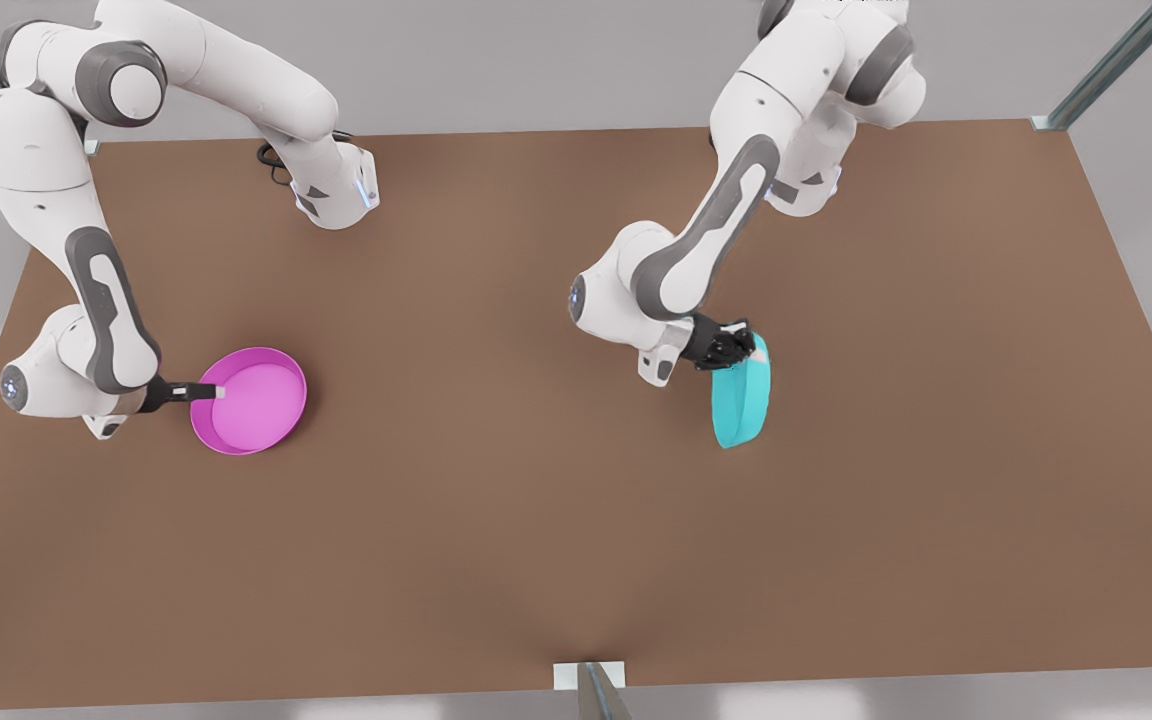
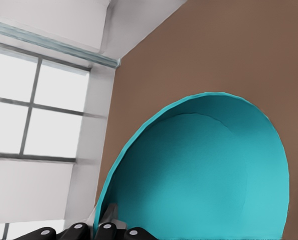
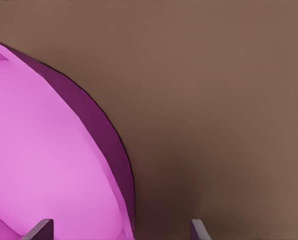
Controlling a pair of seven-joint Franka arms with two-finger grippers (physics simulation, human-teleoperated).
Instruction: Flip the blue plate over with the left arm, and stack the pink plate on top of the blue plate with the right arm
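The blue plate (image 1: 741, 400) stands almost on edge at the front view's right. My left gripper (image 1: 736, 345) is shut on its upper rim. In the left wrist view the blue plate (image 2: 204, 170) shows its hollow side, and the left gripper (image 2: 103, 222) pinches the rim. I cannot tell whether its lower edge touches the table. The pink plate (image 1: 251, 400) lies flat, hollow side up, at the front view's left. My right gripper (image 1: 208, 391) is low at its rim. The right gripper (image 3: 119, 230) is open, its fingers either side of the pink plate (image 3: 39, 150) rim.
The brown table (image 1: 536, 520) stretches wide between the two plates. Metal frame posts stand at the far corners (image 1: 1106, 70), and a bracket (image 1: 591, 680) sits at the near edge. A black cable (image 1: 271, 160) lies by the arm base at the front view's left.
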